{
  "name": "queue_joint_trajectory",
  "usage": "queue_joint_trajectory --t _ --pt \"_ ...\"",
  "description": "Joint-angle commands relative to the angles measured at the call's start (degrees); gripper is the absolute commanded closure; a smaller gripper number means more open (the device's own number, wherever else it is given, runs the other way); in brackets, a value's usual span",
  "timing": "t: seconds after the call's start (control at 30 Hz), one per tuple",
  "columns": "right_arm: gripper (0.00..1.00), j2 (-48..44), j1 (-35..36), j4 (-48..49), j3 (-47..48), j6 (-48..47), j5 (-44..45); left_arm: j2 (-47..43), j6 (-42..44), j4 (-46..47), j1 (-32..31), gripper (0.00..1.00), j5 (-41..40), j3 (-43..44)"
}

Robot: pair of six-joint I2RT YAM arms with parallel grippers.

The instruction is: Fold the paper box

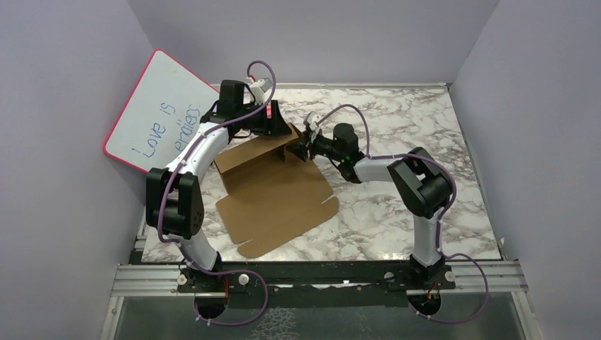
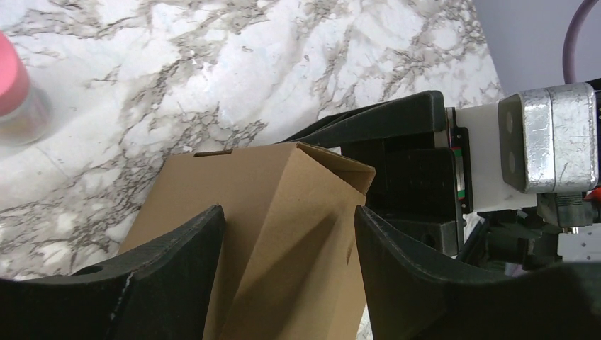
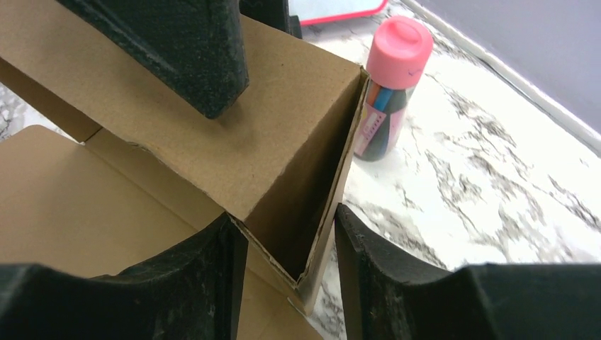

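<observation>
Right wrist: paper box [image 3: 283,127] corner between right gripper [image 3: 287,216] jaws, perhaps touching.

Paper box [image 2: 227,177] flap raised, spread left end effector [image 2: 287,212] straddling it, marble tabletop [image 2: 212,57] beyond

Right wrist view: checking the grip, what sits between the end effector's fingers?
A raised corner flap of the paper box; the right wrist view shows it.

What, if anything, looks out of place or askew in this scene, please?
Nothing is spilled or damaged. The pink-framed whiteboard leans tilted against the left wall, and the paper box lies only partly folded.
</observation>
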Motion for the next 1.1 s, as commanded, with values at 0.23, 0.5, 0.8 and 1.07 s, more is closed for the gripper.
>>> queue_joint_trajectory --t 0.23,0.5,0.8,1.07 --pt "0.61 -10.04 0.48 -7.89 -4.47 6.29 18.54 -2.84 -3.55 1.71 -1.13 0.26 3.59 -2.02" --pt "0.55 -8.23 0.50 -1.18 -9.49 5.31 13.68 -1.20 -3.09 0.77 -1.07 0.25 -0.14 -2.35" --pt "0.42 -6.03 0.48 6.85 -14.10 1.80 6.44 -0.02 -3.53 0.68 -1.07 0.25 -0.67 -2.36" --pt "0.46 -3.46 0.48 8.43 -13.52 -0.26 5.64 0.28 -3.55 0.39 -1.07 0.25 0.41 -2.17"
